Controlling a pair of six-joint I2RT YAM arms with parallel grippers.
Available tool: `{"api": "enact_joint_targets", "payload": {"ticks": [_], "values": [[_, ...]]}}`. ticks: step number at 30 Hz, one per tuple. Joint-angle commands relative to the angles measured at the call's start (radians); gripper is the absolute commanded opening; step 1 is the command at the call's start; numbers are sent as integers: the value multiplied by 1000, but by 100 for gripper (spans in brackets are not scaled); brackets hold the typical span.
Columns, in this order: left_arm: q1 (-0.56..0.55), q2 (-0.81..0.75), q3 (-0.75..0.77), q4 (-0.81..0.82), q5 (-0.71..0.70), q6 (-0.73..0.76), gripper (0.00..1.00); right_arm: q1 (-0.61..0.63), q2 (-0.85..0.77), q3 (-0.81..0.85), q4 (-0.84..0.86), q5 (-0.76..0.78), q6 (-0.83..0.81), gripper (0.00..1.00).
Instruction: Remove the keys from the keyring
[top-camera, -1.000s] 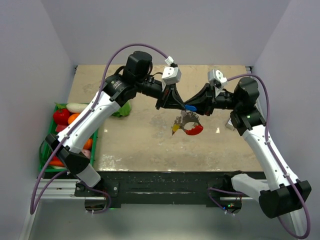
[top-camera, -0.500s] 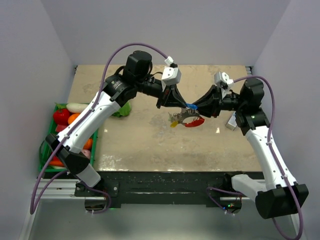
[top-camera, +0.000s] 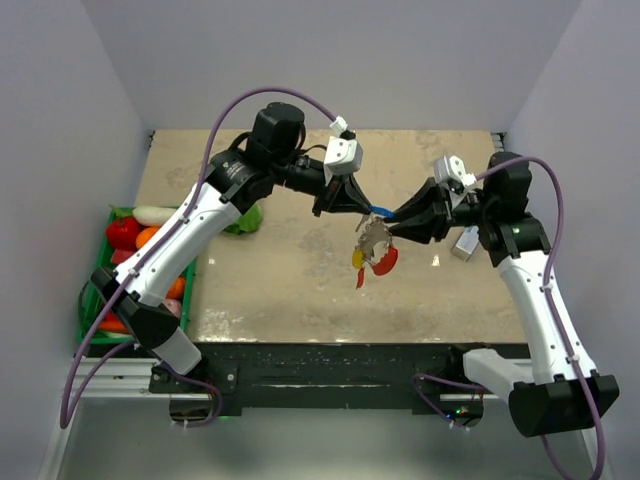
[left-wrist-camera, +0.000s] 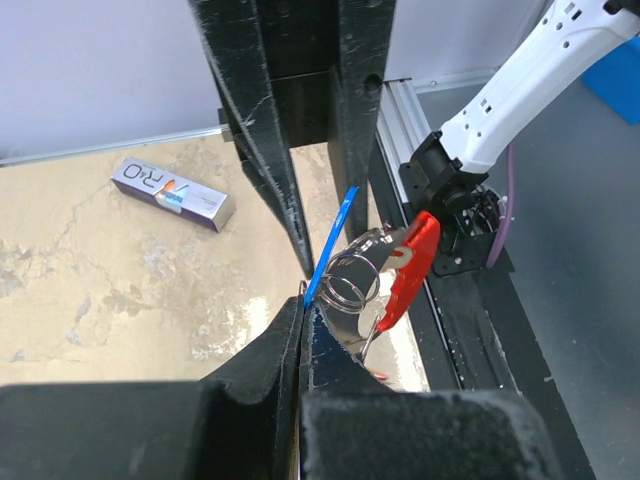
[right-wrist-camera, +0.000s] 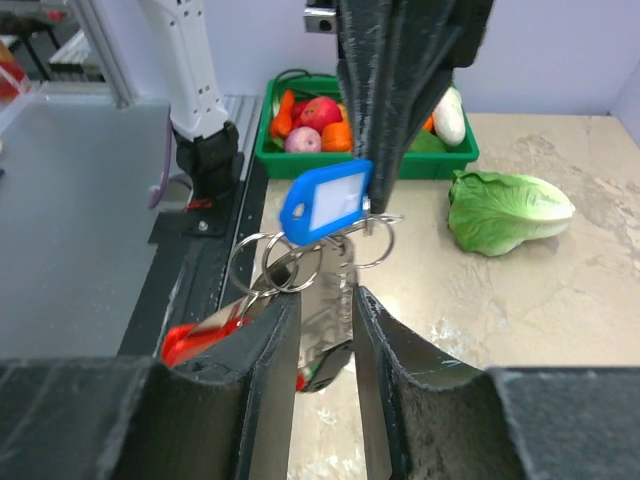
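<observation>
Above the tabletop's (top-camera: 280, 285) middle, both arms reach inward, tips meeting, and the keys (top-camera: 372, 255) dangle in the air.

From the left wrist, your left gripper (left-wrist-camera: 303, 308) pinches the blue tag (left-wrist-camera: 335, 235) beside the keyring (left-wrist-camera: 347, 280).

From the right wrist, your right gripper (right-wrist-camera: 325, 300) is part open beside a silvery key (right-wrist-camera: 328, 275). Pull crookedly and the bunch could slip free.

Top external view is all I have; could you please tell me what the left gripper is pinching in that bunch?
Observer: The left gripper's jaws are shut on a flat blue plastic tag, at its edge.
Operator: Thank you. And the other arm?
Observer: In its wrist view, the right gripper has a silvery metal key hanging by its part-open jaws, not clamped.
Operator: Is the red piece gripped?
Observer: No; the long red plastic fob hangs free from several thin silvery rings.
</observation>
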Motion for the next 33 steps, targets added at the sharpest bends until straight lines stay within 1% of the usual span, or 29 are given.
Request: {"api": "enact_joint_targets", "payload": {"ticks": [1,3,4,5,6,7,9,14,17,18,20,27,29,31,33], "values": [[-1,-32,30,19,-26,40,0,0,11,73,-314,-101,-292,32],[-1,-29,38,16,-36,44,0,0,19,94,-389,-111,-358,32],[-2,-28,40,14,-41,48,0,6,23,100,-462,-122,-425,31],[-1,-28,41,14,-44,48,0,11,33,105,-497,-122,-458,31],[-1,-28,43,14,-46,48,0,18,40,115,-529,-119,-522,31],[-1,-28,44,13,-47,48,0,40,45,120,-588,-105,-553,31],[-1,-26,46,13,-52,49,0,64,63,129,-627,-99,-616,31],[-1,-20,55,0,-61,57,0,143,99,145,-667,-84,-668,31],[-1,-18,64,-9,-64,69,0,147,125,180,-745,-79,-743,31],[-1,-17,67,-13,-66,74,0,149,137,210,-820,-70,-818,31],[-1,-15,75,-27,-78,87,0,147,142,234,-877,-59,-880,31],[-1,-3,115,-78,-93,130,0,152,154,232,-874,-52,-883,34],[-2,-2,124,-95,-79,150,0,150,175,257,-908,-30,-919,33],[1,0,130,-116,-69,179,0,134,180,306,-978,-26,-978,33],[1,0,139,-153,-64,207,0,92,172,330,-1002,-32,-981,34]]}}
